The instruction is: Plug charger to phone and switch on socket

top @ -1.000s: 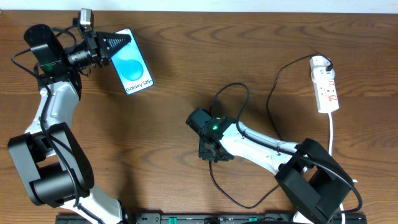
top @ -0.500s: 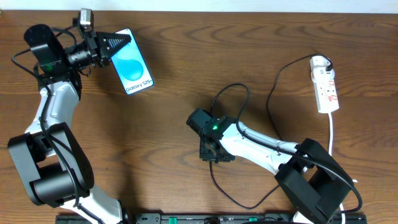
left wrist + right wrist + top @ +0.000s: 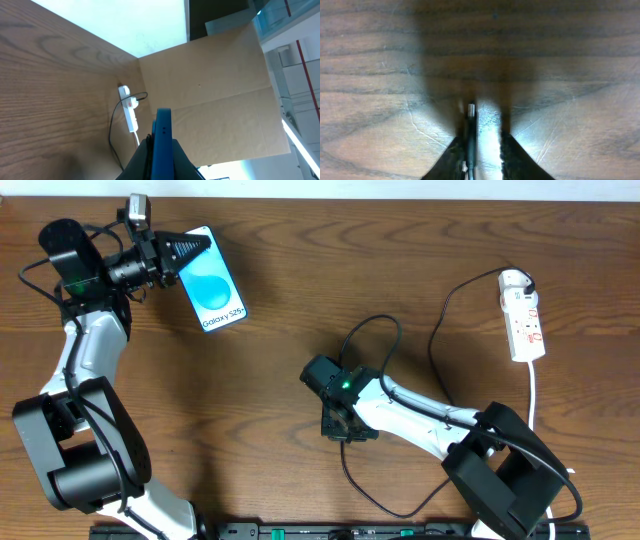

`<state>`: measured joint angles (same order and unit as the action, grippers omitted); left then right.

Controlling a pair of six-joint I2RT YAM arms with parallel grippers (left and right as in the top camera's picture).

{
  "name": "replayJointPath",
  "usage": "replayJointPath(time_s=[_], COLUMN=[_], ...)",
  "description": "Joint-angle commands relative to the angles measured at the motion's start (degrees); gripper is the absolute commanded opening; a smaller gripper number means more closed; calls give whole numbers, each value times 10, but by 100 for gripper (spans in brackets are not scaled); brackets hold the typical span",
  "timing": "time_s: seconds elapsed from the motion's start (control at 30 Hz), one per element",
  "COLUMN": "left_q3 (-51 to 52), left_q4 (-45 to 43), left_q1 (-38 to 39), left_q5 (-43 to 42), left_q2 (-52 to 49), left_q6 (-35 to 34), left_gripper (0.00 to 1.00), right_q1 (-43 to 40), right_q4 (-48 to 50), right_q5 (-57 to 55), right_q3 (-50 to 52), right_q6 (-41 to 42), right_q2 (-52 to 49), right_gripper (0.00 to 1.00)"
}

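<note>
The phone (image 3: 212, 292), blue screen up with dark "Galaxy" text, is held up in the air at the far left with my left gripper (image 3: 195, 245) shut on its top end. In the left wrist view the phone (image 3: 162, 135) shows edge-on between the jaws of the left gripper (image 3: 161, 150). The charger's black cable (image 3: 440, 330) runs from its plug in the socket (image 3: 524, 320) across the table to my right gripper (image 3: 340, 428). In the right wrist view the connector tip (image 3: 471, 111) lies against the left finger of the right gripper (image 3: 487, 140). A bright strip of table shows between it and the right finger.
The socket's thick white cord (image 3: 535, 395) trails toward the front right edge. The black cable loops (image 3: 375, 325) just behind the right arm and again near the front edge. A cardboard wall (image 3: 210, 85) stands behind the socket (image 3: 131, 116) in the left wrist view.
The right gripper's jaws have drawn closer together around the cable end. The left arm and the phone have not moved.
</note>
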<state>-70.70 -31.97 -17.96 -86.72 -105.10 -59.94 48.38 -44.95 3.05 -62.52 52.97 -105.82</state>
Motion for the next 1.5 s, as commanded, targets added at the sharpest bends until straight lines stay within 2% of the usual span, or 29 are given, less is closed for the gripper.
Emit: replayJointPath(time_s=[0.0, 0.33, 0.6, 0.7, 0.8, 0.87, 1.0, 1.1, 1.27, 1.37, 1.47], left_q3=[-5, -5, -5, -5, -5, -5, -5, -5, -5, -5, -5], left_q4=[-5, -5, -5, -5, -5, -5, -5, -5, -25, -84, -179], left_q1=[-2, -2, -2, -2, -2, -2, -3, -2, -2, -2, -2], left_q5=[-12, -12, -12, -11, -11, -11, -11, -5, 12, 12, 13], left_q2=[16, 16, 16, 16, 16, 16, 16, 16, 16, 16, 16], left_q6=[1, -3, -3, -3, -3, -3, -3, -3, -28, -70, -136], left_gripper=[7, 8, 7, 8, 7, 7, 7, 7, 8, 7, 7], right_q1=[-3, -3, -21, -41, -61, -74, -85, -84, -84, -84, -84], right_q4=[-1, -1, -5, 13, 72, 131, 233, 299, 419, 497, 568], right_q5=[0, 0, 33, 110, 247, 377, 524, 583, 641, 672, 674], right_q3=[-4, -4, -11, -24, -36, -40, -41, -41, -41, -41, -41], right_q6=[4, 8, 1, -58, -162, -225, -240, -289, -235, -227, -204], right_q2=[-10, -10, -10, -10, -10, -10, -10, -10, -10, -10, -10], right_gripper=[16, 2, 1, 1, 1, 1, 1, 1, 1, 1, 1])
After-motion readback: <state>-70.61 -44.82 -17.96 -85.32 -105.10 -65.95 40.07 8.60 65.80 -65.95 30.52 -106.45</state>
